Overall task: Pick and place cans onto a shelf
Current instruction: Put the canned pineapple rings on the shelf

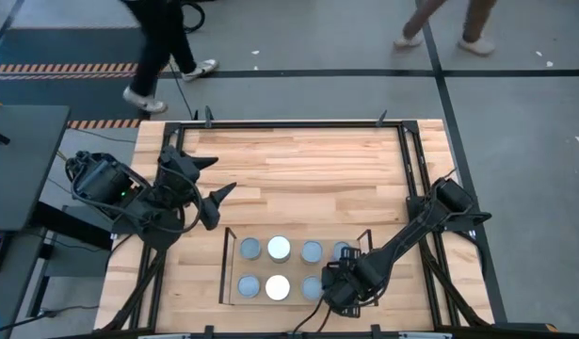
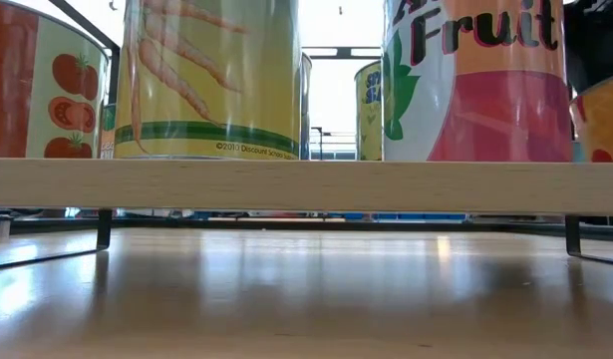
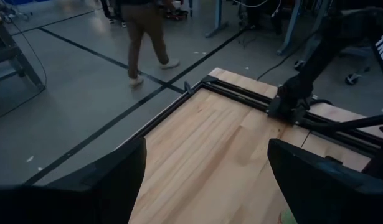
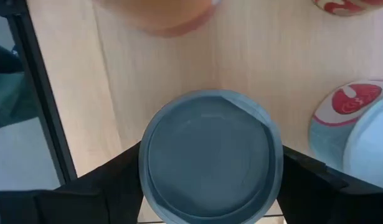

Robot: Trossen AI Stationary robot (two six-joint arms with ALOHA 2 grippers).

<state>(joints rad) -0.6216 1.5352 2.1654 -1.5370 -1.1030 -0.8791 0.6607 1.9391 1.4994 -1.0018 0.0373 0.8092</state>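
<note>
We count seven cans (image 1: 278, 248) standing on the shelf (image 1: 229, 266); right gripper (image 4: 210, 186) still open around the eighth; left gripper (image 1: 214, 184) spread, idle.

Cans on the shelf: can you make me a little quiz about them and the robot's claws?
1. True or false: the left claw holds a can.
2. The yellow can in the low view has a picture of: A carrots, B fish, C bananas.
3. Fill in: the right claw is around a grey-topped can standing on the ___.

Key: 1 false, it is open and empty. 2 A. 3 shelf.
</note>
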